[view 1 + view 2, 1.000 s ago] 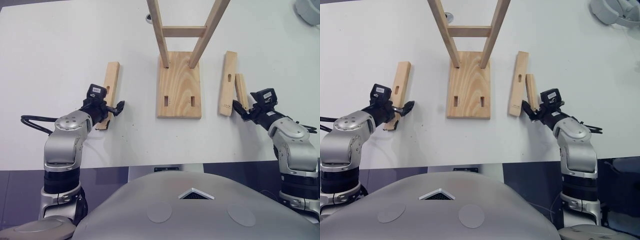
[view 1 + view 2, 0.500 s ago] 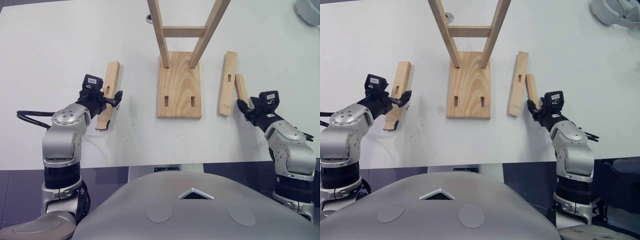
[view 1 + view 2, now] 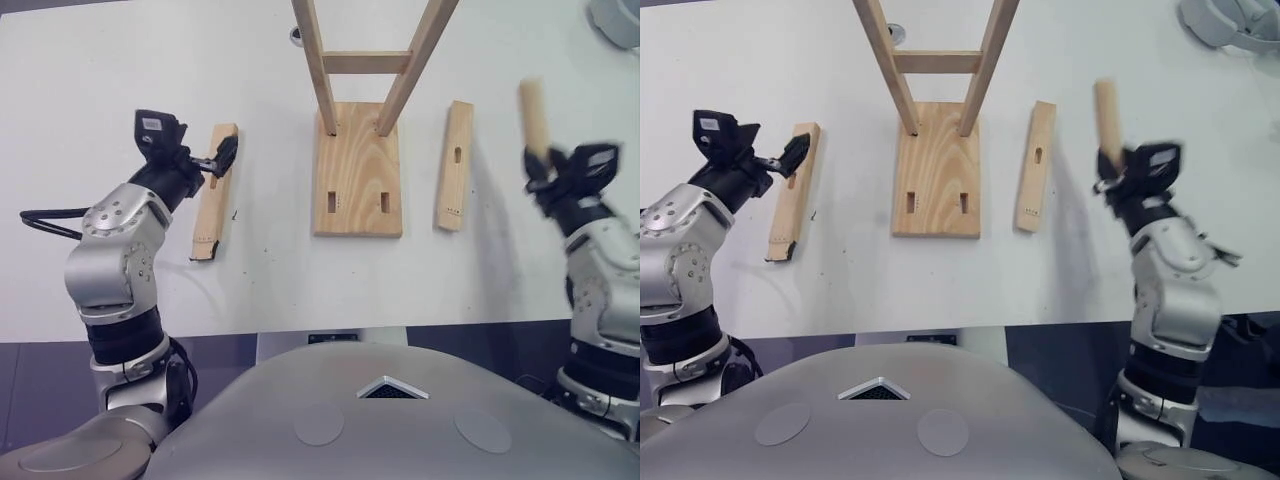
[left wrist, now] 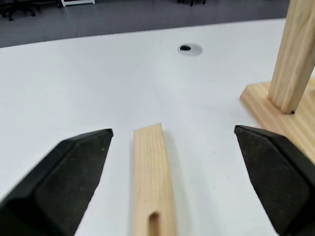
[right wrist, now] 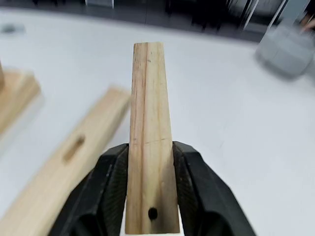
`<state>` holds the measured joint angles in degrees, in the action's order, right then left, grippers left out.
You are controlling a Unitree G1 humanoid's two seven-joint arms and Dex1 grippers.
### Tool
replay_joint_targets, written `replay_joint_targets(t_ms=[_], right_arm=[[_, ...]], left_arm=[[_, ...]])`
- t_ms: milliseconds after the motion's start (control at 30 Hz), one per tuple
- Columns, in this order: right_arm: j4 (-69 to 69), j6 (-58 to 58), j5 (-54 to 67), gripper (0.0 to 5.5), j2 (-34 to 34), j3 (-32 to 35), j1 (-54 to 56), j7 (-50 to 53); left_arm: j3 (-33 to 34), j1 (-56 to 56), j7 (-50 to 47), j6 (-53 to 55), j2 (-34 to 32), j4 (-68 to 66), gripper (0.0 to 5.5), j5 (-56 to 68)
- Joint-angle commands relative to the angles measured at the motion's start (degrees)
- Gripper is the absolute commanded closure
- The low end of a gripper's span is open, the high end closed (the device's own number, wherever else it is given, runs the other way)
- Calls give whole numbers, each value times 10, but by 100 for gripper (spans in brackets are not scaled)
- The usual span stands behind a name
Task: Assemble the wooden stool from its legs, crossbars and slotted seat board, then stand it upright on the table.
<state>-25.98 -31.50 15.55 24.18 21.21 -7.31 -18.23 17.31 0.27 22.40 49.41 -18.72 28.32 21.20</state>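
The slotted seat board [image 3: 358, 182] lies flat mid-table, with two legs joined by a crossbar [image 3: 366, 63] standing in its far slots. A loose slotted leg [image 3: 214, 190] lies on the left; my left gripper [image 3: 214, 160] hovers open over its far end, fingers [image 4: 74, 169] either side of the leg [image 4: 152, 187]. Another slotted leg [image 3: 455, 165] lies on the right. My right gripper [image 3: 548, 172] is lifted off the table at the right, shut on a short crossbar [image 3: 533, 118], which sticks up from its fingers [image 5: 110, 189] in the right wrist view [image 5: 148, 132].
A small dark hole [image 3: 298, 36] marks the table behind the standing legs. A grey object [image 3: 1225, 22] sits at the far right corner. The table's front edge [image 3: 330, 330] runs beneath both arms.
My right gripper has lifted the short crossbar off the table beside the right leg and raised it. My left gripper has moved farther along the left leg toward its far end.
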Motion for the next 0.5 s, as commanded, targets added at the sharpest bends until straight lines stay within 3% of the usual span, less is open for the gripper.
replay_joint_targets(t_ms=[33,133,233,433,500], right_arm=[[-58,54,-55,417,85,-33,100,-18],[-64,114,-144,417,135,-157,212,-57],[-63,136,-127,417,69,-255,363,-79],[-76,151,-99,417,6,-319,414,-103],[-79,150,-99,417,5,-323,406,-110]], left_arm=[[107,-103,-35,56,42,52,93,207],[109,-215,-150,87,93,89,93,352],[34,-293,-276,106,153,99,93,439],[1,-301,-383,78,146,90,93,535],[3,-307,-405,51,142,89,134,576]])
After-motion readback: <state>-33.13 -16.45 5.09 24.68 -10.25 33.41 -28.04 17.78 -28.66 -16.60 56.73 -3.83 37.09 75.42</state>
